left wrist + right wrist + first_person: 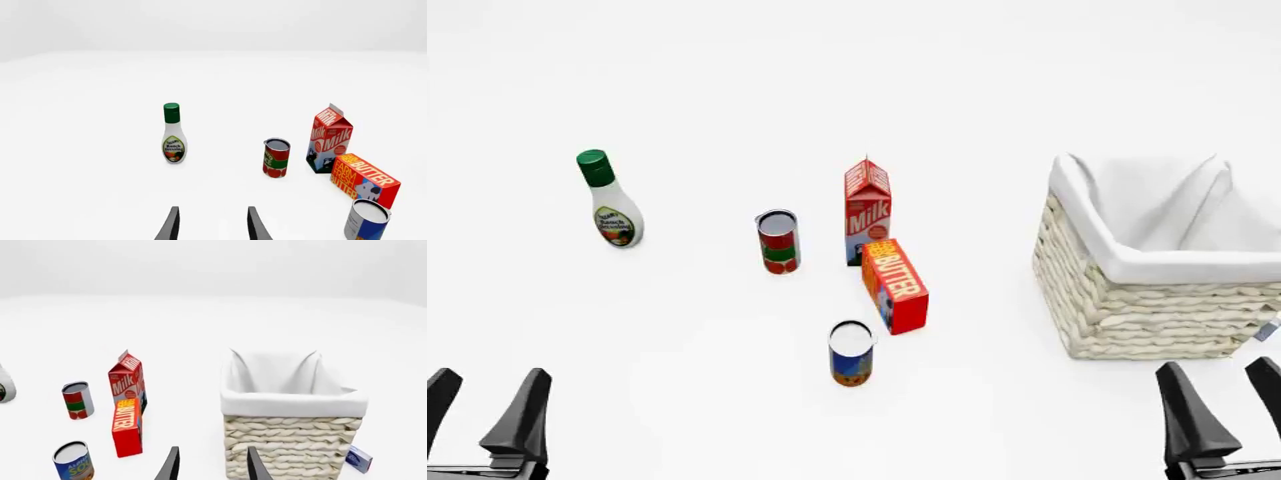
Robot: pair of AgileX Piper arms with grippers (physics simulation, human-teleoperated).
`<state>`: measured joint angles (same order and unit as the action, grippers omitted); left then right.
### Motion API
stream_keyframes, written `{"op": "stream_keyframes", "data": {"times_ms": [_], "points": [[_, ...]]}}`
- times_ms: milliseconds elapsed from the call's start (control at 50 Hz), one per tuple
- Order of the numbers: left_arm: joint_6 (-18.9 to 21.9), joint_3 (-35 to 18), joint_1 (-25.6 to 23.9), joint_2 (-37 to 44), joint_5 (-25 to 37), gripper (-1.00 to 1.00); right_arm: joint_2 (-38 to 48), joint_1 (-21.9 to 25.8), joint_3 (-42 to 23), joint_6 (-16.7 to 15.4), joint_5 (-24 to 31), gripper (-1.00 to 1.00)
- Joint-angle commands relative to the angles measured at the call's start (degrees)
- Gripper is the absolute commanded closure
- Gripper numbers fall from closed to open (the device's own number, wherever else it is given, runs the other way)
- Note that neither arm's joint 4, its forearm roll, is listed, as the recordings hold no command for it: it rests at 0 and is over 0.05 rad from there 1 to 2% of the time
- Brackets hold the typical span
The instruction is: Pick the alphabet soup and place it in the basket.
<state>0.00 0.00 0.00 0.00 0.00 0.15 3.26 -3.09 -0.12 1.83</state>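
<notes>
Both my pincers sit low at the near edge of the counter (694,80), fingers spread and holding nothing: my left pincer (481,415) well to the left of the goods, my right pincer (1224,405) just in front of the basket (1154,300).

The alphabet soup (851,353) stands upright near the middle, the closest item to me, well apart from the basket on its right. The butter box (896,285) stands just beside it, behind and to its right. Beyond that stand the milk carton (868,211) and a red can (778,241) with a green band. The ranch bottle (611,203) stands far off to the left.

What worries me:
1. The butter box is so close that a wide approach from the right could clip it and tip it onto the can, so I judge the open left side safer.
2. 2 cans are out there; drifting too far forward would put me on the red one.
3. A round can could roll out if I close off-centre.
4. Carrying it low, I could strike the tall basket wall, or catch the cloth liner folded over its rim.
</notes>
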Motion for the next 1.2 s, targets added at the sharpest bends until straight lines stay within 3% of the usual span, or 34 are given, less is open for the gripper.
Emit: {"op": "stream_keyframes", "data": {"times_ms": [20,300,580,600,1200], "points": [[0.0,0.0,0.0,0.0,0.0,-1.00,-0.1,1.9,-1.9,-0.1,1.2,-1.00],[0.0,0.0,0.0,0.0,0.0,-1.00,-0.1,5.3,-4.9,-0.5,3.2,-1.00],[0.0,0.0,0.0,0.0,0.0,-1.00,-0.1,11.5,-7.8,-1.3,5.1,-1.00],[0.0,0.0,0.0,0.0,0.0,-1.00,5.4,18.7,-9.8,-1.6,1.4,-1.00],[0.0,0.0,0.0,0.0,0.0,-1.00,12.5,25.6,-10.0,-1.9,-4.9,-1.00]]}}
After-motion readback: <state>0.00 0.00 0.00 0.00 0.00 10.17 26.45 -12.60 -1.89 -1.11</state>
